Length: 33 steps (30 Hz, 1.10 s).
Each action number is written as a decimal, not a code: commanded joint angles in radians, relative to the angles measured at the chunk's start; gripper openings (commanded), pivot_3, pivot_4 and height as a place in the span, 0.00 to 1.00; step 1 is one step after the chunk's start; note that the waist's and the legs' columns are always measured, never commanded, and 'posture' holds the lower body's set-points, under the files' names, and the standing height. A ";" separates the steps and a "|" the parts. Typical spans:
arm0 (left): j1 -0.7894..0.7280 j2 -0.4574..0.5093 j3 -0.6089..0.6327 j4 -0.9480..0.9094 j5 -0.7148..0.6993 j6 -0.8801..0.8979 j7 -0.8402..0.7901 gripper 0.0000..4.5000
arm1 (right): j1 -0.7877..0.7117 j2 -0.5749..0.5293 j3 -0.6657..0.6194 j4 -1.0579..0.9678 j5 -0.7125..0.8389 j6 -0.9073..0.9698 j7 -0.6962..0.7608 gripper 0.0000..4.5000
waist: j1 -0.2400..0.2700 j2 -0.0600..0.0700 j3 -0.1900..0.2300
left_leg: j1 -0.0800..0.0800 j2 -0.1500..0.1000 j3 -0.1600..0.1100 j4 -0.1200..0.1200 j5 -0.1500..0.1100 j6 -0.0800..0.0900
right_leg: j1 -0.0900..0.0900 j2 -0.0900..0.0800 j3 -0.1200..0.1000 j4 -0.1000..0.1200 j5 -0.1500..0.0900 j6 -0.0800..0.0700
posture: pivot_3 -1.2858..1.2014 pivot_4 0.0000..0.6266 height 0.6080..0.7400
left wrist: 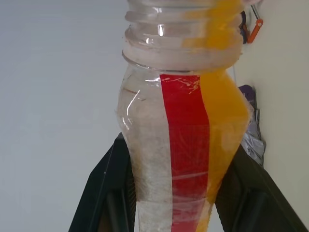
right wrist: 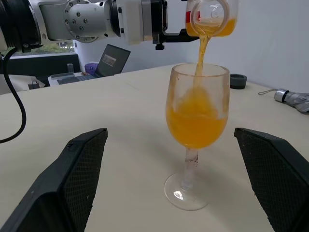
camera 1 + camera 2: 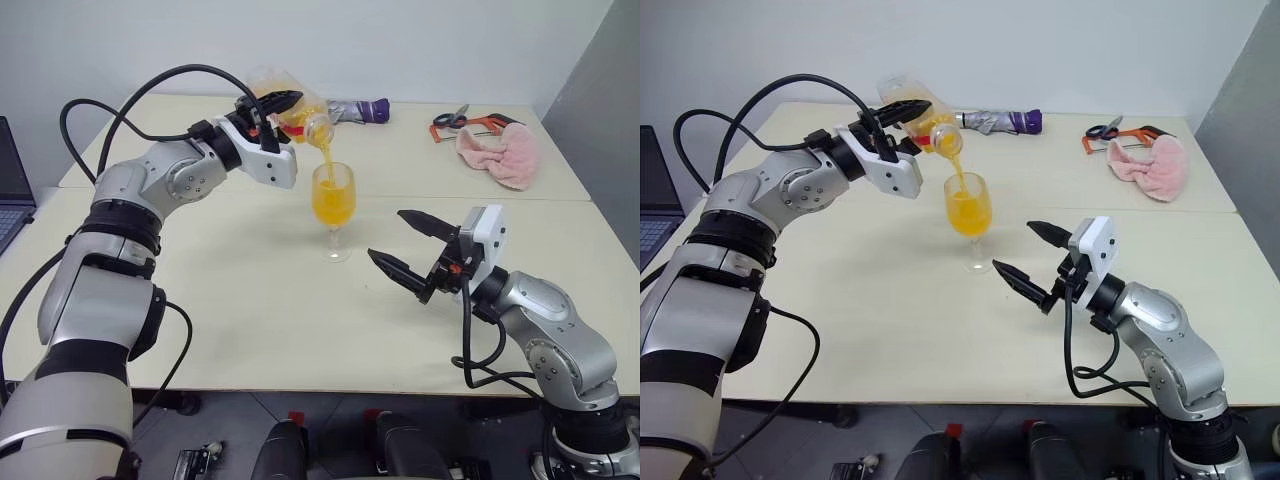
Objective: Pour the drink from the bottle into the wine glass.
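Pouring orange drink (image 2: 197, 123), tilted bottle (image 1: 186, 145) into half-full wine glass (image 2: 195, 145).

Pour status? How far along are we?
Done: bottle is uncapped, gripped by the left gripper and tipped over the wine glass. In hand: drink streams in, bowl roughly half full. Left: drain the little still in the bottle, then right it. Right gripper waits open beside the glass, not touching.
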 commanded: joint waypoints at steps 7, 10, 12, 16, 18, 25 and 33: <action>-0.048 0.011 0.001 -0.003 -0.005 0.007 0.036 0.38 | -0.003 -0.005 -0.010 -0.046 0.022 0.003 0.006 1.00 | 0.000 0.000 0.000 | 0.000 0.000 0.000 0.000 0.000 0.000 | 0.000 0.000 0.000 0.000 0.000 0.000 | 0.52 0.24 1.00; -0.048 0.009 0.001 -0.001 -0.007 0.007 0.037 0.38 | -0.003 -0.004 -0.009 -0.045 0.021 0.003 0.006 1.00 | 0.000 0.000 0.000 | 0.000 0.000 0.000 0.000 0.000 0.000 | 0.000 0.000 0.000 0.000 0.000 0.000 | 0.52 0.24 1.00; -0.048 0.008 0.000 0.001 -0.009 0.007 0.036 0.38 | -0.004 -0.003 -0.008 -0.045 0.021 0.003 0.005 1.00 | 0.000 0.000 0.000 | 0.000 0.000 0.000 0.000 0.000 0.000 | 0.000 0.000 0.000 0.000 0.000 0.000 | 0.52 0.24 1.00; -0.045 0.000 0.005 0.008 -0.027 0.008 0.024 0.38 | -0.003 -0.001 -0.006 -0.045 0.021 0.002 0.005 1.00 | 0.000 0.000 0.000 | 0.000 0.000 0.000 0.000 0.000 0.000 | 0.000 0.000 0.000 0.000 0.000 0.000 | 0.52 0.24 1.00; -0.042 -0.007 0.011 0.010 -0.040 0.008 0.014 0.38 | -0.003 0.000 -0.005 -0.044 0.021 0.002 0.005 1.00 | 0.000 0.000 0.000 | 0.000 0.000 0.000 0.000 0.000 0.000 | 0.000 0.000 0.000 0.000 0.000 0.000 | 0.52 0.24 1.00; -0.016 -0.037 0.034 -0.003 -0.114 0.009 -0.039 0.38 | -0.006 0.004 0.001 -0.039 0.017 -0.003 0.007 1.00 | 0.000 0.000 0.000 | 0.000 0.000 0.000 0.000 0.000 0.000 | 0.000 0.000 0.000 0.000 0.000 0.000 | 0.52 0.24 1.00; 0.023 -0.098 0.150 0.001 -0.361 0.096 -0.227 0.38 | -0.011 0.006 0.005 -0.030 0.016 -0.008 0.015 1.00 | 0.000 0.000 0.000 | 0.000 0.000 0.000 0.001 0.000 0.000 | 0.000 0.000 0.000 0.001 0.000 0.000 | 0.52 0.24 1.00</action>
